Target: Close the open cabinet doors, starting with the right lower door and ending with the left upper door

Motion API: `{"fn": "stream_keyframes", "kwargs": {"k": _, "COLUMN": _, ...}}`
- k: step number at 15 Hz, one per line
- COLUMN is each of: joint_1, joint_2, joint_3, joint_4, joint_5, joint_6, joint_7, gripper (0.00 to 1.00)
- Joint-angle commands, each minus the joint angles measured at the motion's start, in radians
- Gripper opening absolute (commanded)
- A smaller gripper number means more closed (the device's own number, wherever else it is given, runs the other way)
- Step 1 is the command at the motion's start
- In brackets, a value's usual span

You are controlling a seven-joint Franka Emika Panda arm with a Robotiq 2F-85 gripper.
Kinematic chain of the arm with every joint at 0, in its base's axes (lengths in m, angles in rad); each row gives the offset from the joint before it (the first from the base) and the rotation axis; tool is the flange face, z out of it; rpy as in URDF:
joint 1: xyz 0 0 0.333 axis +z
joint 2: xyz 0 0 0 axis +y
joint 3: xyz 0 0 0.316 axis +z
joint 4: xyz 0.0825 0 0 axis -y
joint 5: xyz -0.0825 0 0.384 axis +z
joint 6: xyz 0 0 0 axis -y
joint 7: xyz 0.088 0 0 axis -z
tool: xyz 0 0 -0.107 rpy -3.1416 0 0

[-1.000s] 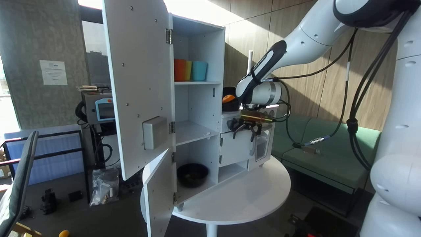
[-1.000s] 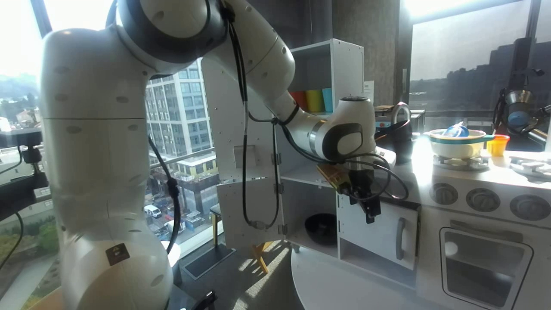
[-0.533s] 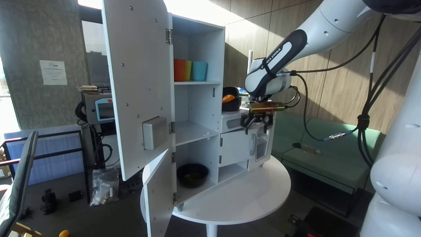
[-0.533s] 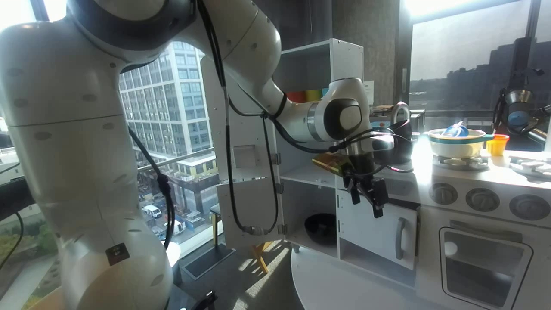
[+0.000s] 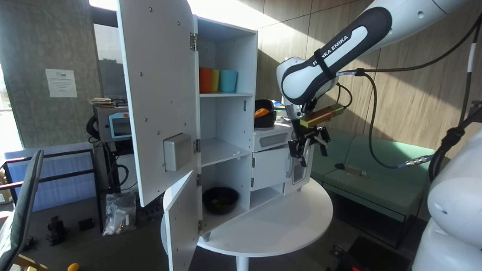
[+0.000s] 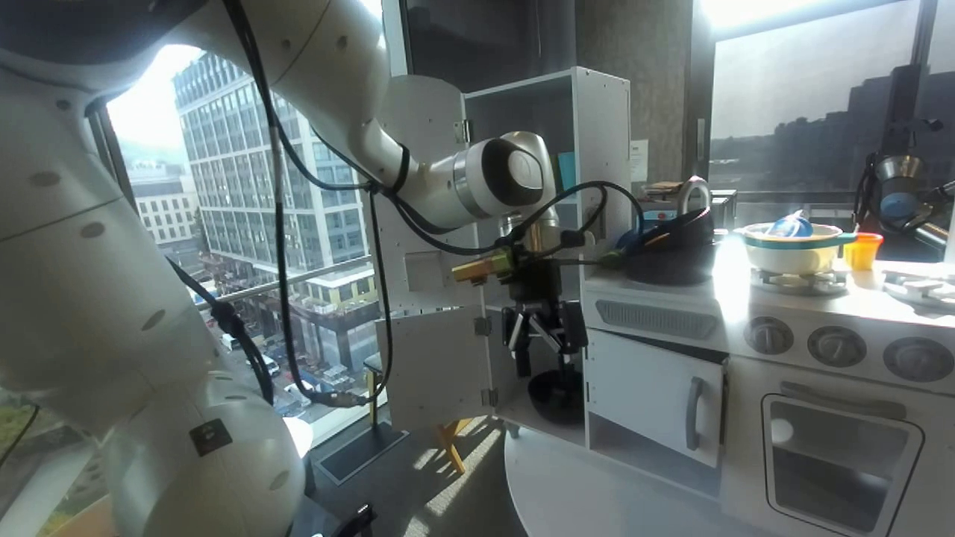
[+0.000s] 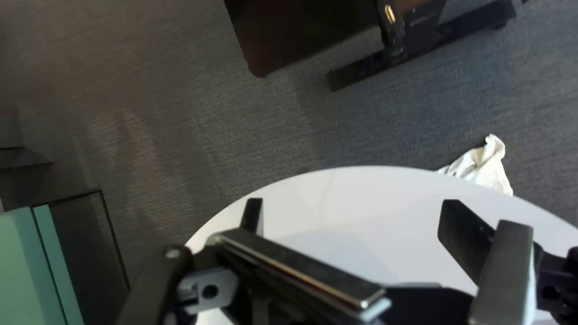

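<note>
Gripper is hanging spread, so I'm voting nudge right lower door by its free edge, guessing it's ajar.

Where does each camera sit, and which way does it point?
An exterior view: apart from the arm (at picture right), facing the cabinet, tall door open.
An exterior view: apart from the arm, looking past it at picture left toward the toy oven.
Wrist view: carried on the arm, facing down at table and floor; spread fingers at bottom.
Both exterior views share the cabinet and black bowl.
</note>
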Motion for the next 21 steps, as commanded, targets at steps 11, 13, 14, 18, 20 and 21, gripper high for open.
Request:
{"fn": "stream_keyframes", "kwargs": {"k": 11, "joint_1": 0.329, "joint_2": -0.177, "joint_3": 0.277, "joint_4": -0.267, "joint_5": 0.340, "joint_6": 0.109, "joint_7": 0.016, "gripper": 1.00}}
{"fn": "stream_keyframes", "kwargs": {"k": 13, "joint_1": 0.375, "joint_2": -0.154, "joint_3": 0.309, "joint_4": -0.242, "joint_5": 0.447, "joint_6": 0.179, "joint_7": 0.026, "gripper": 1.00}}
{"fn": "stream_keyframes", "kwargs": {"k": 14, "joint_1": 0.394, "joint_2": -0.144, "joint_3": 0.325, "joint_4": -0.231, "joint_5": 0.500, "joint_6": 0.221, "joint_7": 0.037, "gripper": 1.00}}
{"fn": "stream_keyframes", "kwargs": {"k": 18, "joint_1": 0.429, "joint_2": -0.081, "joint_3": 0.370, "joint_4": -0.196, "joint_5": 0.659, "joint_6": 0.457, "joint_7": 0.086, "gripper": 1.00}}
{"fn": "stream_keyframes", "kwargs": {"k": 20, "joint_1": 0.422, "joint_2": -0.021, "joint_3": 0.398, "joint_4": -0.169, "joint_5": 0.687, "joint_6": 0.601, "joint_7": 0.137, "gripper": 1.00}}
{"fn": "stream_keyframes", "kwargs": {"k": 21, "joint_1": 0.414, "joint_2": 0.018, "joint_3": 0.412, "joint_4": -0.150, "joint_5": 0.687, "joint_6": 0.675, "joint_7": 0.170, "gripper": 1.00}}
